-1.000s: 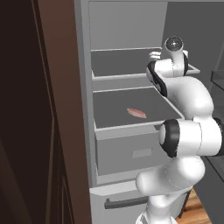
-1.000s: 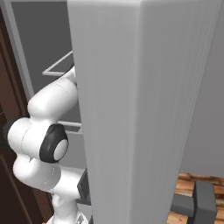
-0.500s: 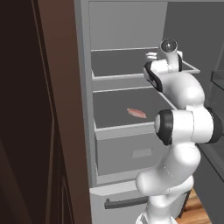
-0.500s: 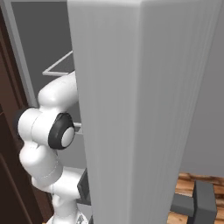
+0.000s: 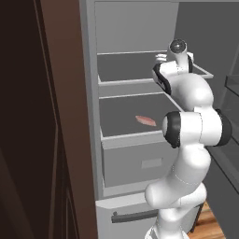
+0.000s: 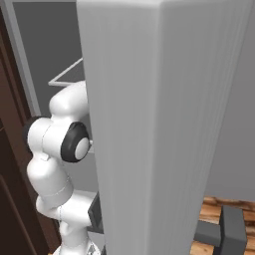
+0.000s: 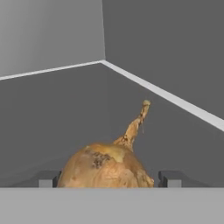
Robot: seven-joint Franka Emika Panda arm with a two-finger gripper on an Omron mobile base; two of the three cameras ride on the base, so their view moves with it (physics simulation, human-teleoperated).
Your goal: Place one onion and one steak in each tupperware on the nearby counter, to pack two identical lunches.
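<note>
One onion (image 7: 107,166), golden-brown with a dry stalk curling up from its top, lies on a grey fridge shelf (image 7: 65,105) near the back corner where two grey walls meet. The tool (image 7: 107,178) sits low around it: two dark fingertips (image 7: 49,178) show, one on each side of the onion, each just beside its skin, but I cannot tell whether they touch it, so whether the tool is clenched on the onion or released is unclear. From the left base camera, the white arm (image 5: 191,126) reaches up into the open fridge (image 5: 135,121), its wrist at the upper of two shelves. One steak (image 5: 145,121), a pink slab, lies on the lower shelf (image 5: 126,119), well apart from the arm's wrist. Below it is one closed drawer (image 5: 140,163). From the right base camera, the grey fridge door (image 6: 159,124) stands in front of the arm's wrist and hand.
</note>
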